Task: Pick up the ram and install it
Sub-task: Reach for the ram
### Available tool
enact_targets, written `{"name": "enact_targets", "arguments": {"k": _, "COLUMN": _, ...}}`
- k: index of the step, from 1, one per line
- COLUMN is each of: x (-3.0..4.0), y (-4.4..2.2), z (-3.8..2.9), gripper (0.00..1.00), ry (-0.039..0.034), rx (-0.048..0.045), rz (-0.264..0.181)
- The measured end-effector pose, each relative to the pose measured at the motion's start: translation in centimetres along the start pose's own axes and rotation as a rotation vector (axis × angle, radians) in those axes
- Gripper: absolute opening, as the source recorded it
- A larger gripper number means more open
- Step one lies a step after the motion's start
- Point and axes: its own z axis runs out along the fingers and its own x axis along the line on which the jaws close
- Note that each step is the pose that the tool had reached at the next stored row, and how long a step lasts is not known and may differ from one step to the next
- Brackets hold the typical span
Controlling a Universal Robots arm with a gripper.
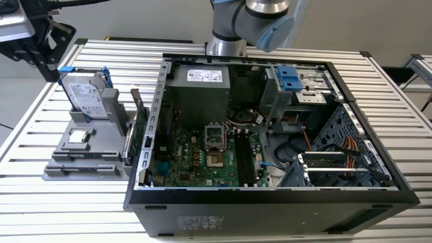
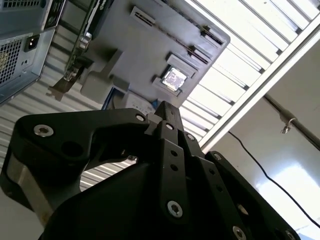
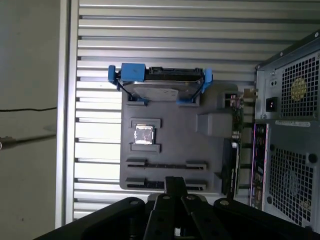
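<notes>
A: Largest items?
B: Slatted desk (image 1: 40, 212). Open computer case (image 1: 270, 197) on it. Grey holder (image 1: 101, 152) just beside the case.
A: Smaller?
B: Gripper (image 3: 175, 181) over the holder's slotted end, jaws pressed together, empty. Hard drive (image 3: 162, 90) upright in holder. Ram (image 3: 145, 184) edge-on in the slot farthest from the drive.

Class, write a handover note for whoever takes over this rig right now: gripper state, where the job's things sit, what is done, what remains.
Gripper: shut, empty, hovering over the grey parts tray.
Ram: appears to sit edge-on in a tray slot just beyond the gripper, not yet picked up.
Memory slots in the open computer case: look empty.
Done: nothing that shows.
Left: the whole job, both pick-up and installation.
</notes>
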Motion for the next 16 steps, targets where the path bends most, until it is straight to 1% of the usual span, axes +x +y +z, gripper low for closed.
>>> {"name": "enact_targets", "arguments": {"k": 16, "x": 0.02, "y": -0.96, "z": -0.04, "gripper": 0.0, "ry": 0.0, "rx": 0.0004, "rz": 0.0}}
